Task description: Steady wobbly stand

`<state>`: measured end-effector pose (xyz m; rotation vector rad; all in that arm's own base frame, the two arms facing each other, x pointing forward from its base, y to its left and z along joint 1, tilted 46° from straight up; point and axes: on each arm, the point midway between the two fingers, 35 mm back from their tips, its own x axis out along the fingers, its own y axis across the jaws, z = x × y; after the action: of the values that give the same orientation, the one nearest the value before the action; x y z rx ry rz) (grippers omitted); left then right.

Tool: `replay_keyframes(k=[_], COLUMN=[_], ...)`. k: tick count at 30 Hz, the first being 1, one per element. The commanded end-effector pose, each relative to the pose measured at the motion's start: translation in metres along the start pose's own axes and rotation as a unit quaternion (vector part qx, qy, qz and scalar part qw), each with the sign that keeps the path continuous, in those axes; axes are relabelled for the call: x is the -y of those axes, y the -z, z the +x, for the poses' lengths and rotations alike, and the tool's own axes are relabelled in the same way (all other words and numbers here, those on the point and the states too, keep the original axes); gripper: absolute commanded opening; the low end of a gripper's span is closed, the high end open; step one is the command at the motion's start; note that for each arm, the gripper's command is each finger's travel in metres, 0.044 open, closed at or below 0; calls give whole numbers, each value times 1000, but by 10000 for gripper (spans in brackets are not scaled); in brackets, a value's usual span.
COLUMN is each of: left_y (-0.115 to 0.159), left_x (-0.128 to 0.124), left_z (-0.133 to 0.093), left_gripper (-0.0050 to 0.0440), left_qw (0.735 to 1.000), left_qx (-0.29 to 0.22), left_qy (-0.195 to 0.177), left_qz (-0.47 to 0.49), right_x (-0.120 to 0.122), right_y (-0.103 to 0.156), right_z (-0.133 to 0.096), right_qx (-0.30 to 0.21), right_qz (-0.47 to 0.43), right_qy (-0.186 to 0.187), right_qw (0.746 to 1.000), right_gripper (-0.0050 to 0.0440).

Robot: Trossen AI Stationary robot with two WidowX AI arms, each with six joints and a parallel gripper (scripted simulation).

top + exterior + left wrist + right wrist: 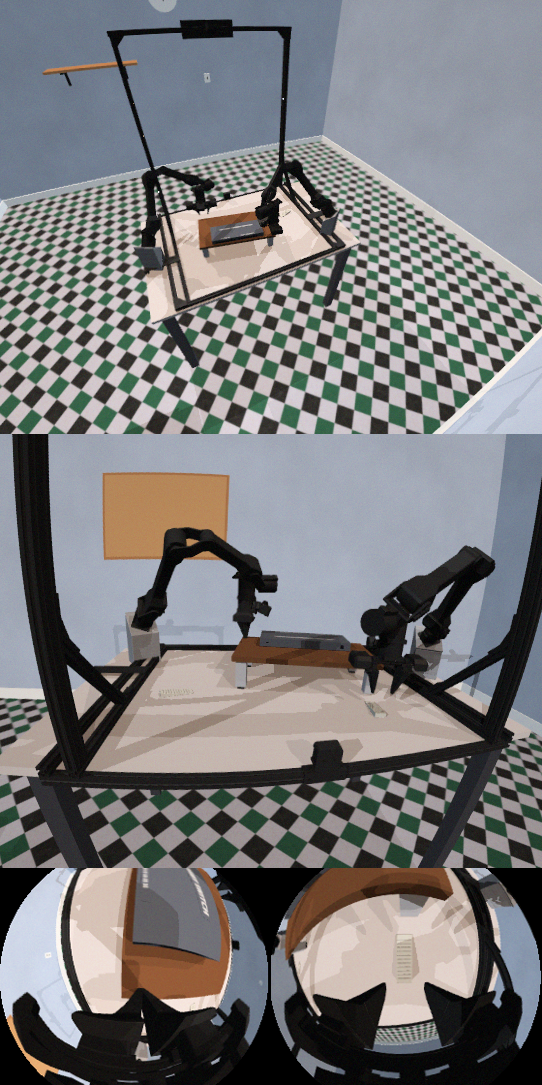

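Going by the exterior view: far left, a pale, ridged wedge (pixel 285 213) (pixel 175 693) lay on the table (pixel 225 280) (pixel 200 744) (pixel 92 931) (pixel 324 975), well apart from the stand, probably a spare.

Next, left fingers (pixel 276 231) (pixel 244 632): closed on nothing, pointing down at one end of the brown, flat-topped stand with grey legs (pixel 205 232) (pixel 300 657) (pixel 155 981) (pixel 368 883). I read that as a press or steadying pose to deal with the wobble. The grey, flat, box-shaped network switch (pixel 235 231) (pixel 305 640) (pixel 165 912) lay on top of it.

Right fingers (pixel 202 211) (pixel 383 691) were partly open, empty, beside the stand's end. A second pale, stepped wedge (pixel 376 709) (pixel 405 960) lay on the table near a grey leg (pixel 366 683) (pixel 412 904), likely staged for sliding under.

Couldn't tell whether left tips touched the board, or which foot was off the table. Far legs mostly hidden; right gripper masked the near corner. Any tilt was too slight to judge.
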<state>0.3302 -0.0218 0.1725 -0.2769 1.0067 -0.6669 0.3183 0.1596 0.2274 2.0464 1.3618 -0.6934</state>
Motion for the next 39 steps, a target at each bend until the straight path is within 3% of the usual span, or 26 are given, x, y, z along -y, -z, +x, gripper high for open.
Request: replay_keyframes(k=[1, 32, 33, 39], left_y=[1, 1, 1, 1], left_x=[-1, -1, -1, -1], left_z=[10, 10, 8, 8], left_gripper=[0, 0, 0, 0], left_qw=[1000, 1000, 1000, 1000], left_qx=[-7, -7, -7, -7], left_qy=[3, 3, 3, 3], left_qz=[1, 1, 1, 1], right_x=[0, 0, 0, 0], right_y=[0, 0, 8, 8], right_z=[0, 0, 0, 0], right_qx=[0, 0, -2, -2], right_qz=[0, 0, -45, -45], right_qy=[0, 0, -1, -1], right_qw=[1000, 1000, 999, 999], right_gripper=[241, 241, 0, 0])
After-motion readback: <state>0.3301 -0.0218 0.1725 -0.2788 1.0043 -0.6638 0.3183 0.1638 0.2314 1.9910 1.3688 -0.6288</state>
